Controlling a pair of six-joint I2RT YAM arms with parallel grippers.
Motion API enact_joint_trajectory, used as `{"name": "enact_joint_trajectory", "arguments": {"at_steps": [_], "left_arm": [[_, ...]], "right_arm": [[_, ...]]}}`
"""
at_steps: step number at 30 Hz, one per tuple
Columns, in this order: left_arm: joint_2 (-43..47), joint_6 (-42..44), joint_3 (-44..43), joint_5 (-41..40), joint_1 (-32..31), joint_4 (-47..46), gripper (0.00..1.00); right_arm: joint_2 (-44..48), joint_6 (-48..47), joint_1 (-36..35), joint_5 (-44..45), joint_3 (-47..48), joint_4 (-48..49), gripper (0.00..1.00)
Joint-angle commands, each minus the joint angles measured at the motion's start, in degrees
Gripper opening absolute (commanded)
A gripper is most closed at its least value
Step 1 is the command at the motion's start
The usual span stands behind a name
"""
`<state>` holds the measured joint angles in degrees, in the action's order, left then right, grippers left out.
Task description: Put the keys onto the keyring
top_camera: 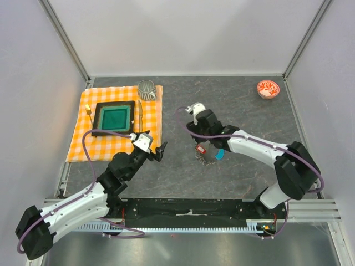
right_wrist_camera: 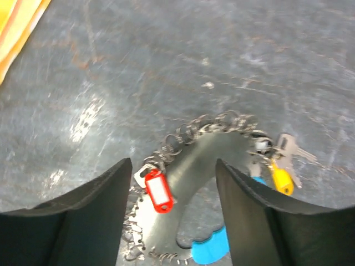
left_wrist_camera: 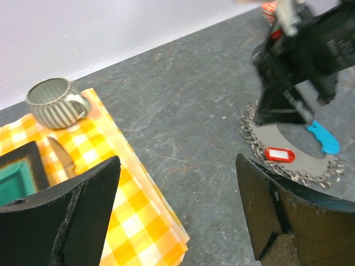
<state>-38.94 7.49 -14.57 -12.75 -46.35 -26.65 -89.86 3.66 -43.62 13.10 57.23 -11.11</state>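
- Keyring (right_wrist_camera: 222,119) — curved flat silvery plate with small metal rings along its outer edge, lying flat on the table (top_camera: 244,105), right of centre in the overhead view. Curved bright blue plastic tag (right_wrist_camera: 211,249) at the bottom edge of the right wrist view.
- Keys: red plastic tag (right_wrist_camera: 157,190) touching the rings at lower left of the plate. Yellow-headed key (right_wrist_camera: 280,176) and plain silver key (right_wrist_camera: 294,148) bunched at the plate's right side. Threaded on or merely lying against it: cannot tell.
- Progress, as judged: visible keys gathered at the plate, none seen loose elsewhere. Possibly left: confirming attachment.
- Right gripper (right_wrist_camera: 173,166) — fingers spread wide, holding nothing, poised directly over the plate.
- Left gripper (left_wrist_camera: 177,160) — likewise spread and empty, well apart from the keyring, beside the checked cloth (left_wrist_camera: 138,221).
- Table surface: dark grey, stone-like, scuffed, matte.
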Motion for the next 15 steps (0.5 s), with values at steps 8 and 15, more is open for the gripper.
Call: {"name": "enact_joint_trajectory", "arguments": {"at_steps": [8,15], "left_arm": [[4.66,-19.68,-2.56,-26.35,0.64,5.89,1.00],[5.71,-38.42,-18.45,-29.35,2.05,36.21,1.00]], "right_arm": [[20.67,15.75,20.31,-2.21,-10.20,5.05,0.98],[48.50,22.00,27.97,10.08,-19.52,2.60,0.98]]}}
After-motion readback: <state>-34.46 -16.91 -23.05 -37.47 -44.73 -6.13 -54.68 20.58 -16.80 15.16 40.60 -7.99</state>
